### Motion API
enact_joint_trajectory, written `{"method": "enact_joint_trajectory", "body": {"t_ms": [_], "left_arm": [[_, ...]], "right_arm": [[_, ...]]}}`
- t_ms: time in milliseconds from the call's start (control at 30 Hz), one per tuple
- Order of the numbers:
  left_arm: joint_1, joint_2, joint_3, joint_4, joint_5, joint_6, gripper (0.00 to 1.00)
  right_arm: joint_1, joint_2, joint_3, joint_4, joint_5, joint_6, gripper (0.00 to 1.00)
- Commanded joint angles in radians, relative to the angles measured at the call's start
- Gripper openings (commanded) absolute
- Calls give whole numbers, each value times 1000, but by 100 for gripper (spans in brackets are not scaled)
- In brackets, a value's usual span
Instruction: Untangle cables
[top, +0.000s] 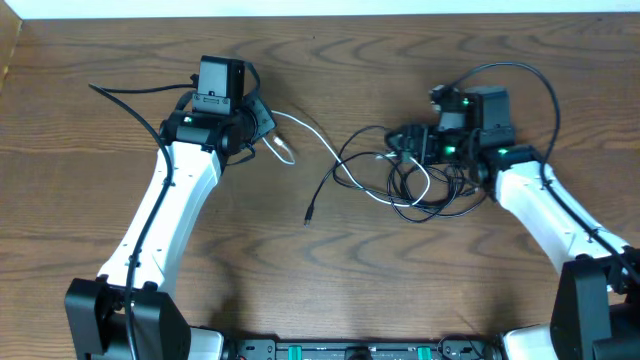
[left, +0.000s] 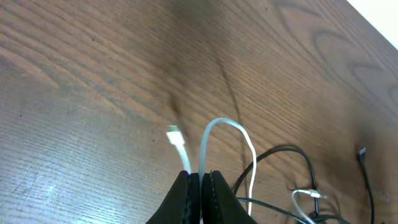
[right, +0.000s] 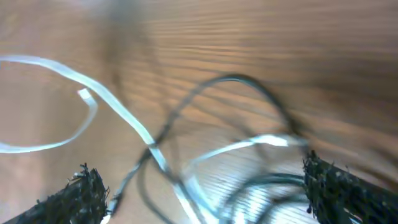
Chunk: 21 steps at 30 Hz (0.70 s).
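Now: I think the step is pulling the white cable (top: 318, 133) free of the knot.
Left gripper (left: 200, 178): its jaws are shut tight on the white cable, close to the cable's plug end (left: 175, 135).
Right gripper (top: 415, 148): its jaws are wide open and hold nothing. It hangs right over the knot (top: 405, 190).
White cable: it runs across the table (top: 300, 290) from the left gripper to the knot, where it loops in among the black cables (top: 341, 160).
Black cables: they lie in a messy pile of loops under the right gripper. One black plug end (top: 308, 215) sticks out alone, near the middle of the table.
Right wrist view: it is blurry, but white and black strands cross between the two open fingers (right: 84, 193).
How far along: not far, I think. The loops are all mixed up.
Next move: the right gripper should pick one black strand and close on it, not on the white one too. Then the two arms can pull apart gently.
Watch out: a hard pull may make the knot tighter.
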Motion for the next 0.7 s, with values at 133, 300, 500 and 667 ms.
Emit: {"method": "enact_joint_trajectory", "body": {"t_ms": [133, 300, 500, 667], "left_arm": [[3, -23, 2, -6, -19, 16, 8], [3, -23, 2, -18, -19, 16, 8], [3, -23, 2, -29, -19, 16, 8], [3, -23, 2, -37, -19, 16, 8]], "right_arm": [[161, 9, 2, 88, -24, -131, 97], [260, 75, 2, 172, 253, -132, 92], [333, 240, 2, 405, 281, -135, 86], [376, 330, 2, 529, 282, -136, 80]]}}
